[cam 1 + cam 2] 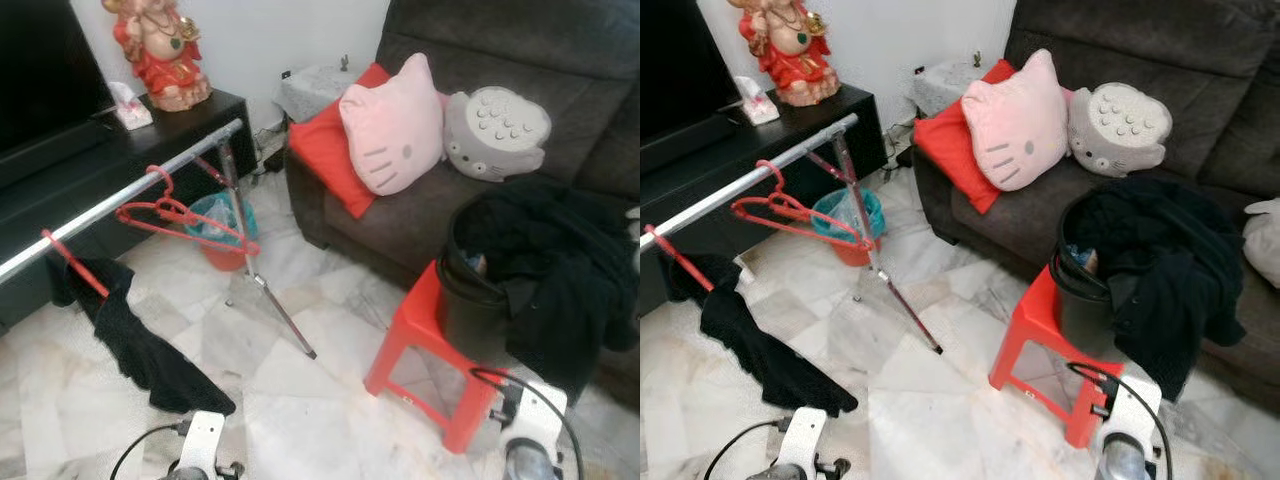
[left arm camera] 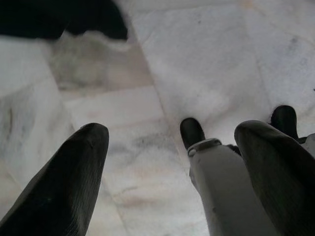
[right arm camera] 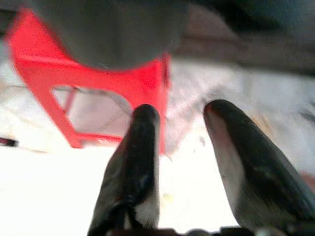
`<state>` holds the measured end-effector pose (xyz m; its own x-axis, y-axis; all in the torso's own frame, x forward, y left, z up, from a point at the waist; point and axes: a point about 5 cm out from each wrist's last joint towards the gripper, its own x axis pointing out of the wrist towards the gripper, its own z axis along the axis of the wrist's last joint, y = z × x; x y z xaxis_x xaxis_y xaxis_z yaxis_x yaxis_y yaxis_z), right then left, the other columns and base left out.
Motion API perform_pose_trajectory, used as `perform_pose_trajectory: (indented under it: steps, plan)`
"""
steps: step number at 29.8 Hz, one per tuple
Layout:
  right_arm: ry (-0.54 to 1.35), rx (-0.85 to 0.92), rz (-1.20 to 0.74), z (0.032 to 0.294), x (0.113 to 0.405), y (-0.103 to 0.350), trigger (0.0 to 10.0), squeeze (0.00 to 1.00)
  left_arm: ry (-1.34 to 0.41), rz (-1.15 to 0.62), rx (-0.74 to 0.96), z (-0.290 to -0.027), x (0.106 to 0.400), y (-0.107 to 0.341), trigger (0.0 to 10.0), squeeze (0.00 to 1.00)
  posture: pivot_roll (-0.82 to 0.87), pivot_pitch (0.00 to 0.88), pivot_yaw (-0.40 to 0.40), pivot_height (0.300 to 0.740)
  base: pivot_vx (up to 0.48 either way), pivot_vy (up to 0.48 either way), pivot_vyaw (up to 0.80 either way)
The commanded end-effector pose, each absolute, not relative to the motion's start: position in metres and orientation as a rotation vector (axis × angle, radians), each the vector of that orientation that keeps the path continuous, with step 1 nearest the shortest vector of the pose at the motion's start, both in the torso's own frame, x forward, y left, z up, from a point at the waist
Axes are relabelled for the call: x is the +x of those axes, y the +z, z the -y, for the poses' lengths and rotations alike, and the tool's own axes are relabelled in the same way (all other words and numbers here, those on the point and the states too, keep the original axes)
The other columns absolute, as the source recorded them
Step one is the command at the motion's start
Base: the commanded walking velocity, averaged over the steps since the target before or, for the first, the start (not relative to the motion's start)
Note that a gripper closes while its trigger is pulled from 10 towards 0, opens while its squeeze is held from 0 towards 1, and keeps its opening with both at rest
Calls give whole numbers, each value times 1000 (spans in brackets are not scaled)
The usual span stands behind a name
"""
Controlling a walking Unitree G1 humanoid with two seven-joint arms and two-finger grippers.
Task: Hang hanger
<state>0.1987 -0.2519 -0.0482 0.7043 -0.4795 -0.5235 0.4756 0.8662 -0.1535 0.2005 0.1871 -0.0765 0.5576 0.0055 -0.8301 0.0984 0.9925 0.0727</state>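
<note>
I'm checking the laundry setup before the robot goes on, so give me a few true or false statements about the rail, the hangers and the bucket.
1. An empty red hanger hangs on the silver rail. True.
2. The black bucket stands on the floor. False: it sits on the red stool.
3. A black garment hangs from the rail, trailing onto the floor. True.
4. The left pincer holds a hanger. False: it is open and empty above the floor.

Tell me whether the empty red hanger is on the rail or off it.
On. The red hanger has its hook over the silver rail and hangs below it, bare, beside a black garment drooping to the floor.
</note>
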Motion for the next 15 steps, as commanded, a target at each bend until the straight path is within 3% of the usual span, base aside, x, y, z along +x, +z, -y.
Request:
perform_pose_trajectory:
  steps: [1, 7, 13, 15]
  plan:
    - [-550, -1, -609, 252, 191, -53, 10000, 0, -33, -987, 102, -190, 199, -77, 10000, 0, -9, 0, 47, 740, 0, 0, 0]
    - [-535, -6, -601, 251, 193, -53, 10000, 0, -34, -987, 103, -190, 199, -77, 10000, 0, -8, 0, 47, 740, 0, 0, 0]
    - [-550, 13, -588, 252, 196, -51, 10000, 0, -31, -987, 101, -191, 199, -77, 10000, 0, -4, 0, 45, 740, 0, 456, 0]
    - [-552, 14, -588, 253, 196, -51, 10000, 0, -31, -987, 101, -191, 199, -77, 10000, 0, -4, 0, 45, 740, 0, 480, -488]
